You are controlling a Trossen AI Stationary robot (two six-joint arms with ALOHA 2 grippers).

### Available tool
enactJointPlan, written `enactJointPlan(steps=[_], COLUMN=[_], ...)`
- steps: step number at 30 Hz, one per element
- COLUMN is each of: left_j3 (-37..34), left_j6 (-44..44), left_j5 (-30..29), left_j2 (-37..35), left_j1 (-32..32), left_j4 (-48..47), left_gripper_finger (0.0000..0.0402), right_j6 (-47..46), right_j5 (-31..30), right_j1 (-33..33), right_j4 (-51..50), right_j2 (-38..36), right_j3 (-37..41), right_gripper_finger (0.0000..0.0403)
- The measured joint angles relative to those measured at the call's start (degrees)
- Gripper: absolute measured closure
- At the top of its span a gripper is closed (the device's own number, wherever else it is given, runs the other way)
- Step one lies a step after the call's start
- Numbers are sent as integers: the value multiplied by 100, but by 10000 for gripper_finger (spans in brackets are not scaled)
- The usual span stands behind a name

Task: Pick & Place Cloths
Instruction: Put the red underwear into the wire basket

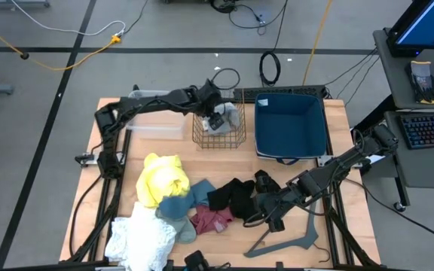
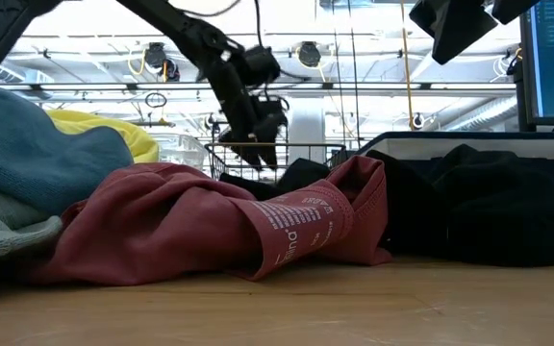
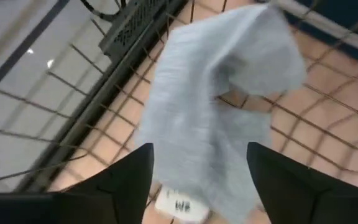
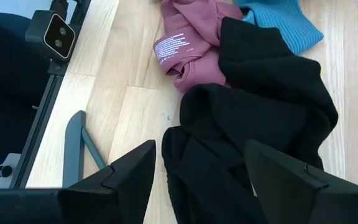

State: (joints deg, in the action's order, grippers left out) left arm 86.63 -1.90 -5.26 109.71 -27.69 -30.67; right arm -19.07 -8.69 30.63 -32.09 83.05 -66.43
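Observation:
My left gripper [image 1: 217,115] hangs open over the wire basket [image 1: 218,135] at the far middle of the table. Under its fingers [image 3: 126,177] a light grey cloth [image 3: 219,112] lies in the basket, part of it up against the basket's right wall [image 1: 233,114]. My right gripper [image 4: 201,152] stands open well above a black cloth [image 4: 253,118] near the front right, its fingers apart over the folds. Yellow [image 1: 163,179], white [image 1: 142,237], teal-blue [image 1: 178,205] and maroon-pink [image 1: 211,218] cloths lie heaped on the near left of the table.
A dark blue bin [image 1: 291,124] stands right of the wire basket, a clear plastic container [image 1: 153,122] left of it. A grey clothes hanger [image 1: 288,241] lies by the near right edge, beside my right arm. The low view shows the maroon-pink cloth [image 2: 210,221] close up.

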Motion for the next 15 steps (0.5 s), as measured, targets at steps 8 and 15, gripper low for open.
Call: enactJointPlan(steps=[8, 15], left_j3=[0, 0], left_j6=[71, 208], left_j5=[38, 52], left_j2=[-1090, -1960], left_j1=[275, 773], left_j4=[-545, -1657], left_gripper_finger=[120, 119], right_j6=[0, 18], right_j5=[0, 2], right_j1=[0, 0], right_j4=[69, 68], right_j2=[0, 0], right_j3=[-1, -2], right_gripper_finger=[165, 165])
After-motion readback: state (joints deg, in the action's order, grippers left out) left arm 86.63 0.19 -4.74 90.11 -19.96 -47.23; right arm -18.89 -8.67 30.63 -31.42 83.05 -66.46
